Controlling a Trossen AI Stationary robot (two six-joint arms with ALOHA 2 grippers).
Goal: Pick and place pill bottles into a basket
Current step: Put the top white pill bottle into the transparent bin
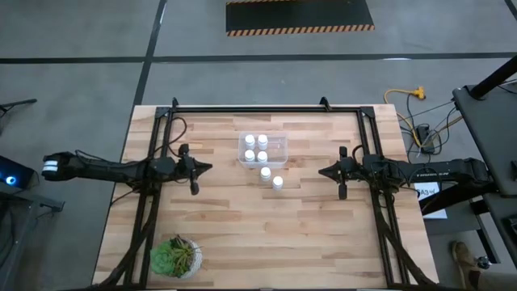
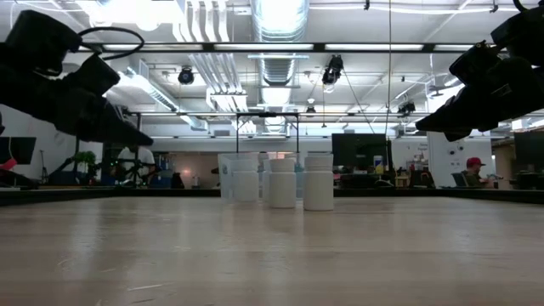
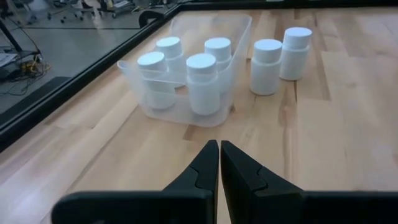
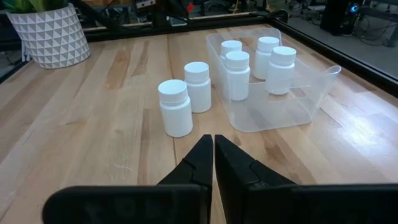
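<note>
Standing outside basket (image 1: pixel 279 141), two bottles (image 1: pixel 266 172), plant (image 1: pixel 175 256) apart

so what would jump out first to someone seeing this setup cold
The clear basket near the table's middle, with four white pill bottles inside and two more, one and another, standing upright just outside it. Either side, the left gripper and right gripper face it, shut and empty.

Four white pill bottles (image 1: pixel 256 149) upright in clear basket (image 1: pixel 279 139), two (image 1: pixel 271 178) beside it
</note>
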